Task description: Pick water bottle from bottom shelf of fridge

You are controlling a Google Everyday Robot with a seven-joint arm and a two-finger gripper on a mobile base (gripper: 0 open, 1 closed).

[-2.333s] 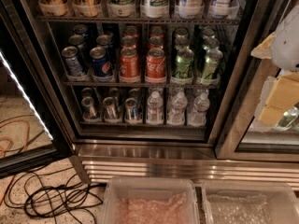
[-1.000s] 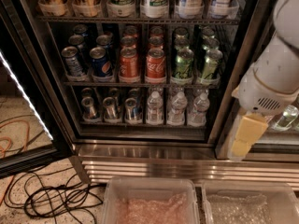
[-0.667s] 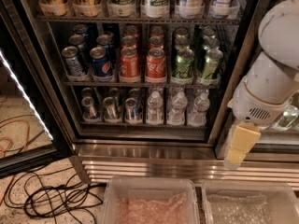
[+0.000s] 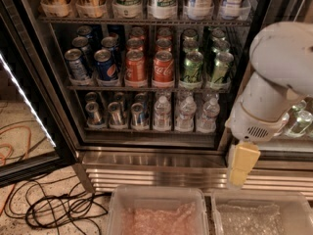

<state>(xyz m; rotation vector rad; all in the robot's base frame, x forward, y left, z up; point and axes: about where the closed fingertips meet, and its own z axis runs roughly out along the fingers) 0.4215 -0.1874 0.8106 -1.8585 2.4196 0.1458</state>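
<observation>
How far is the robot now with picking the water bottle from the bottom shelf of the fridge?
Done: the door of the fridge is open, the bottom shelf exposed. In hand: the gripper hangs outside, low right, before the steel base, with no bottle in it. Left: reach in, grasp a water bottle standing in the front row, and lift it out.

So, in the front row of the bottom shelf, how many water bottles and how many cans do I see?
Water bottles: 3
Cans: 3
Total: 6
The gripper hangs outside the fridge, low on the right.
</observation>
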